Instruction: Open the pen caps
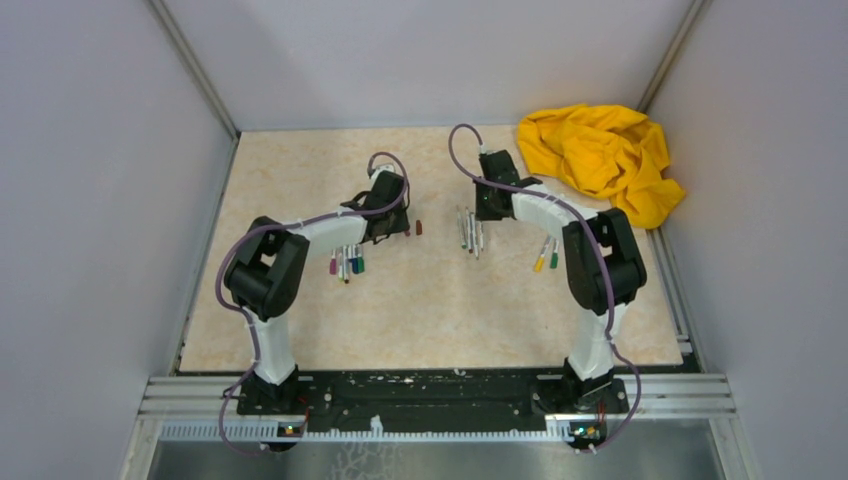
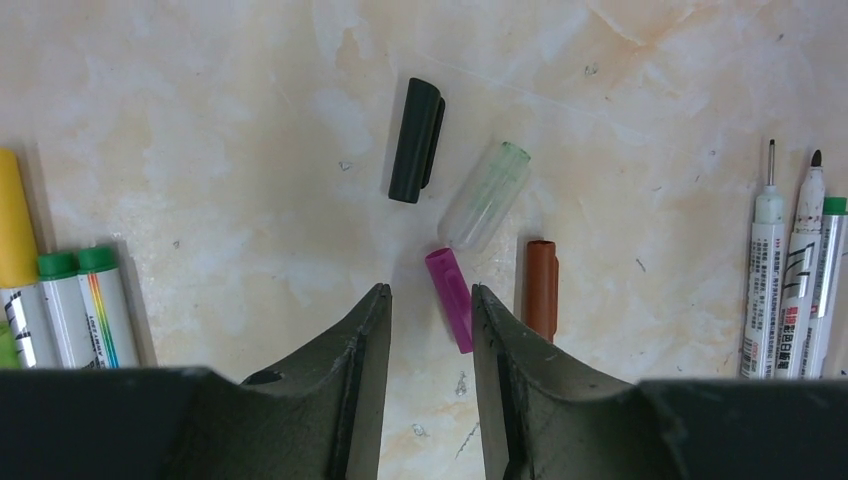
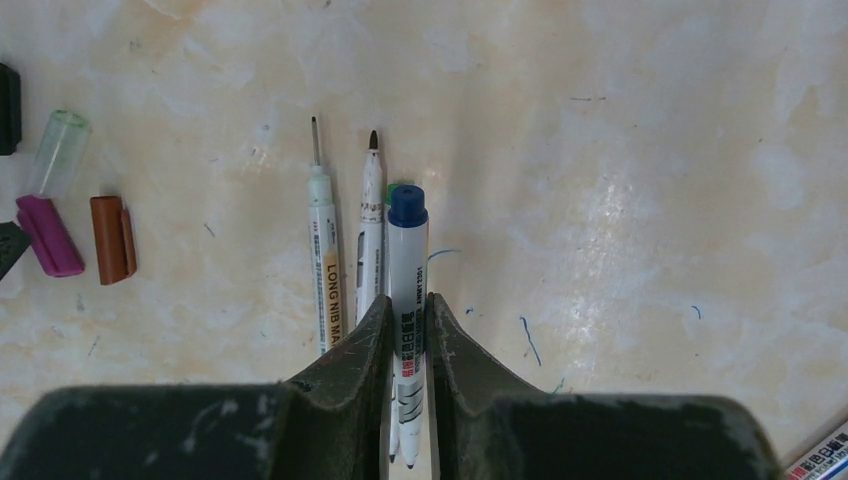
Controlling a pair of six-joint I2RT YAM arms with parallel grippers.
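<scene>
The top camera looks down from above and behind the arm bases, far enough back to take in the whole worktop [image 1: 430, 320] and both arms. Each wrist camera faces almost straight down, very near the surface, past its own fingers at the bottom edge: the left pincer [image 2: 430, 292], the right pincer [image 3: 408, 300] (a blue-capped pen [image 3: 408, 250] in it). Both wrist views share the magenta cap [image 2: 450, 298], the brown cap [image 2: 541, 285] and the uncapped pens [image 2: 770, 280].

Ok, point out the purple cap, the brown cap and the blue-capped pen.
purple cap [image 2: 450, 298], left wrist view, mid body
brown cap [image 2: 541, 288], left wrist view, mid body
blue-capped pen [image 3: 407, 285], right wrist view, barrel below cap
</scene>
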